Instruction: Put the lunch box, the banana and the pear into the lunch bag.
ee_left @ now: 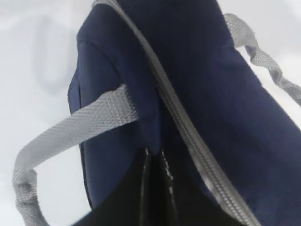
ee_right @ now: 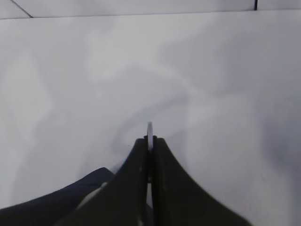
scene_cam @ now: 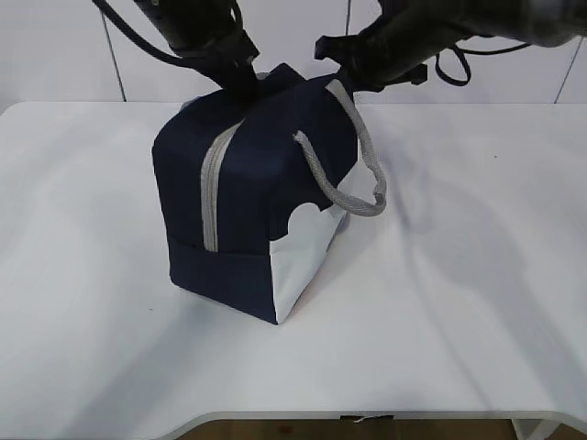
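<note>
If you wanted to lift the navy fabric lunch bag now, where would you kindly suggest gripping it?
I'd take the grey webbing handle on the navy fabric lunch bag, coming from the right side. Its loop hangs clear of the bag's wall there, leaving room for jaws to close around the strap, probably more securely than on the flat fabric.

bright, even light from above; soft shadow of the lunch bag (scene_cam: 252, 197) falls toward 7 o'clock on the table (scene_cam: 477, 302). both wrist views are blurred up close.

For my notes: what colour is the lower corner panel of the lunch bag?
White, on the navy lunch bag; the exterior view shows it best.
</note>
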